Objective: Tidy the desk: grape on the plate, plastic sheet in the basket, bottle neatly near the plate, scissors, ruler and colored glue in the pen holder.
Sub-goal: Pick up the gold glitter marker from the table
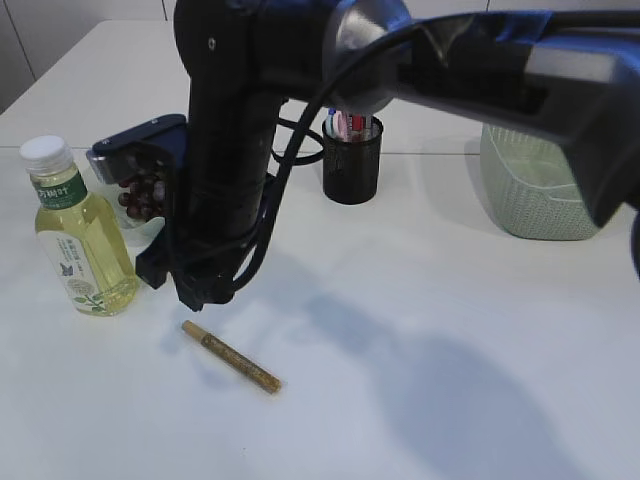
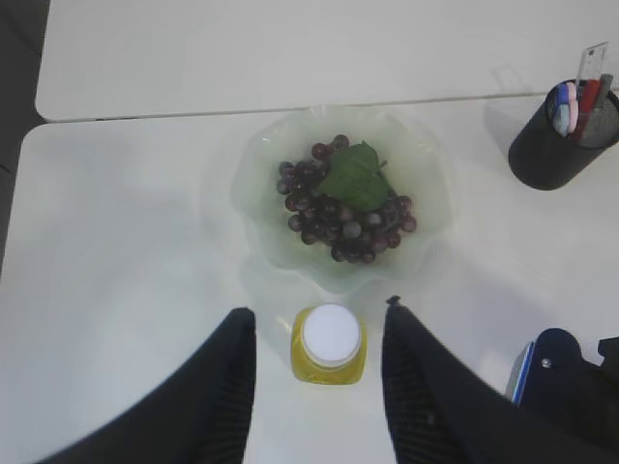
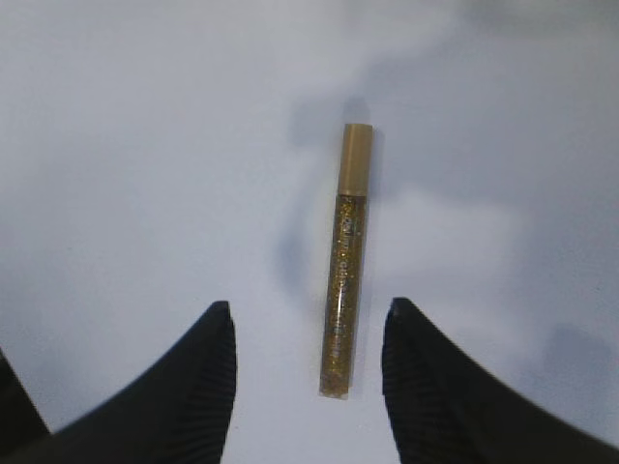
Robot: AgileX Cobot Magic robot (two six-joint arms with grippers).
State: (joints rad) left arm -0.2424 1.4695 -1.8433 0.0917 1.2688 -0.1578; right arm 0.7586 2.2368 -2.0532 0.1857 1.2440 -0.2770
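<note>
On the white table [image 1: 450, 380], most of my tidying looks settled: the green basket [image 1: 540, 190] stands far right, and the black pen holder [image 1: 352, 165] at far centre already carries several items, among them what looks like a clear ruler in my left wrist view. The grape [image 2: 343, 208] bunch lies inside the pale plate [image 2: 426, 164], and the bottle [image 1: 80, 235] of yellow liquid stands upright just near of it, where the task wants it.

My left tool [image 2: 319, 333] hangs above that bottle, spread, its fingers either side of the white cap without touching.

What remains, I judge, is the colored glue [image 1: 232, 357], lying flat near left of centre, apart from everything else. In the exterior view its long axis runs from far-left to near-right, the plain cap end far-left.

My right tool [image 3: 308, 333] hovers over it, spread and empty, the tube between the fingers, nearer the right-hand one, aligned along the gap rather than across it.
</note>
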